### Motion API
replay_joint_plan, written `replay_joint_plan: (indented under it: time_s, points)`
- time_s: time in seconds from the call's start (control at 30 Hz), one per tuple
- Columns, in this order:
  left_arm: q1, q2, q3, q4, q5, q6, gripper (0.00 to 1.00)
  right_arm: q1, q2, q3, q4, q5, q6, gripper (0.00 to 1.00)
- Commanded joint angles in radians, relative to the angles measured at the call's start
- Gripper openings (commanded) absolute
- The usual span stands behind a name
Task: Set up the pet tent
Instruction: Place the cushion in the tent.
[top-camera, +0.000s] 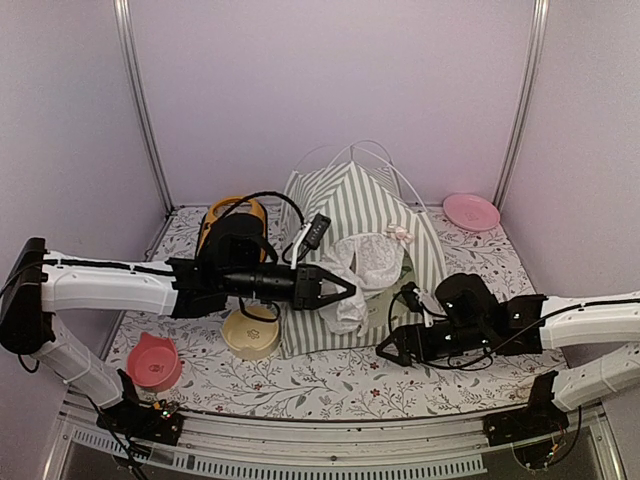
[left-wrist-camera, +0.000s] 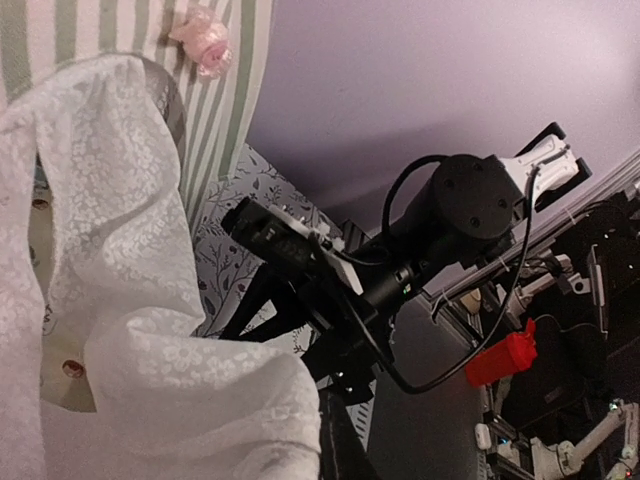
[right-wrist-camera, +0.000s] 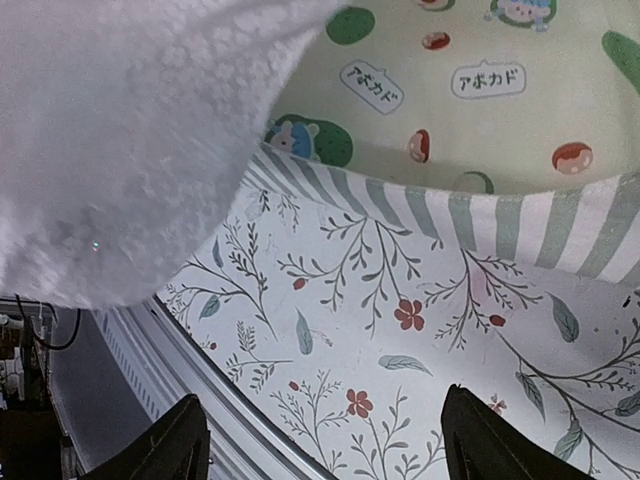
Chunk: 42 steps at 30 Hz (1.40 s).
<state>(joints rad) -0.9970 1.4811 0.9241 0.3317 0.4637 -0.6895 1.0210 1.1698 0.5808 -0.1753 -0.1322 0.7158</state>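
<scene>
While looking down from above, find the pet tent (top-camera: 350, 205) upright at the middle of the bench (top-camera: 330, 385), nearer the far edge than the near one, striped grey-green and white, with thin white poles (top-camera: 372, 150) arching over its peak. Note a small pink rosette (top-camera: 400, 234) on the front panel, just above the opening. Across that opening, see the lace door flap (top-camera: 368, 262), bunched and gathered toward the left edge. Follow the left arm (top-camera: 110, 285) in from the left edge to the left end effector (top-camera: 347, 291), tips drawn together on a fold of that flap, judging by the overhead view; from the left wrist, see crumpled lace close under the lens, own fingers out of frame. Find the right end effector (right-wrist-camera: 325, 445) low at the tent's near right corner, fingers (right-wrist-camera: 185, 445) well apart, gripping nothing, poised over the floral cover (right-wrist-camera: 400, 330) just outside the striped hem. Past that hem, inside the tent, spot a cream mat (right-wrist-camera: 450, 110) printed with green shapes, red dots and speech bubbles. Elsewhere on the bench: a cream bowl (top-camera: 250, 333) just beside the tent's near left corner, a pink bowl (top-camera: 153, 362) toward the near left corner, a pink plate (top-camera: 471, 211) in the far right corner, and a black and yellow item (top-camera: 232, 222) behind the left arm, toward the far left corner, kind unclear.
</scene>
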Motion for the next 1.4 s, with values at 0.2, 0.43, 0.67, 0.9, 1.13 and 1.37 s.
replay_joint_plan:
  time_s: [0.2,0.43,0.67,0.9,1.13,1.37]
  points:
    - [-0.083,0.004,-0.025,-0.091,0.147,0.111,0.18,-0.009,-0.183,0.090,0.009,0.187,-0.056,0.85]
    - [-0.128,-0.047,-0.066,-0.153,0.086,0.130,0.57,-0.042,-0.155,0.122,0.016,0.198,-0.060,0.87]
    - [-0.129,-0.211,-0.110,-0.240,-0.065,0.156,0.71,-0.056,-0.070,0.126,0.018,0.172,-0.036,0.87]
    - [-0.128,-0.216,-0.156,-0.282,-0.117,0.144,0.62,-0.056,0.021,0.115,0.132,0.105,-0.027,0.85]
    - [-0.146,-0.183,-0.227,-0.209,-0.077,0.110,0.43,-0.020,0.059,0.051,0.254,0.069,0.039,0.78]
    - [-0.168,-0.113,-0.256,-0.163,-0.067,0.086,0.28,0.086,0.073,0.021,0.276,0.148,0.062,0.74]
